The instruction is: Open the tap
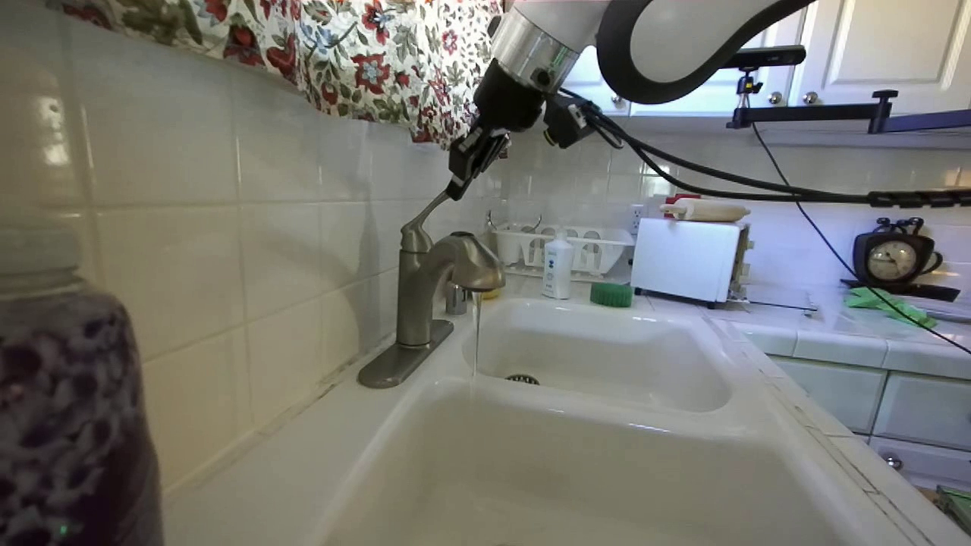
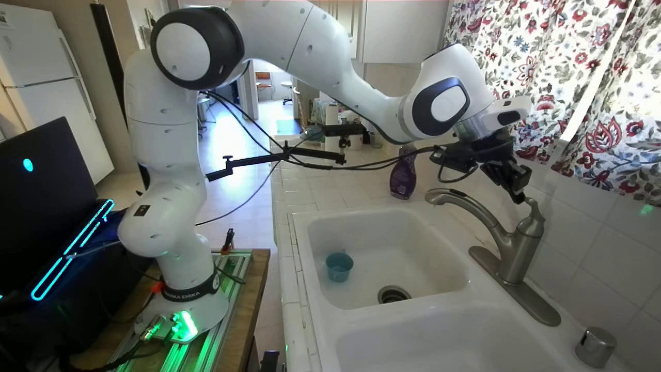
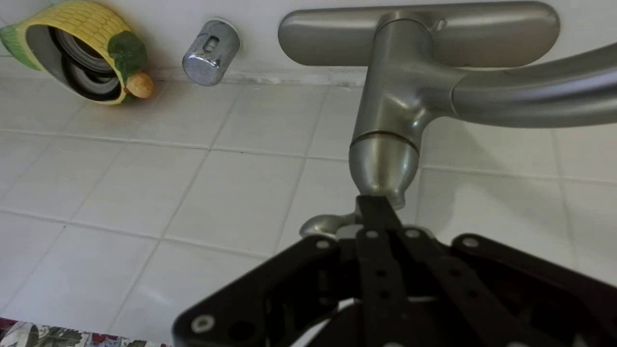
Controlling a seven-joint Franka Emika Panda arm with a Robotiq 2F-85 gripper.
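Note:
The tap [image 1: 413,303] is a brushed grey-metal faucet on an oval base behind the sink; it also shows in an exterior view [image 2: 519,256] and the wrist view [image 3: 393,91]. A thin stream of water [image 1: 476,326] falls from its spout. Its thin lever [image 1: 429,211] points up and away from the column top. My gripper [image 1: 455,189] is shut, with its fingertips at the lever's end. In the wrist view the closed fingertips [image 3: 378,205] cover the lever's middle, and its rounded end [image 3: 323,224] sticks out to the left. The exact contact is hidden.
The white double sink [image 2: 403,310] holds a blue cup [image 2: 339,267]. A tiled wall [image 3: 231,193] and floral curtain [image 2: 604,129] stand close behind the tap. A metal cap [image 3: 210,53] and yellow holder [image 3: 87,24] sit beside it. A purple bottle [image 2: 403,178] stands nearby.

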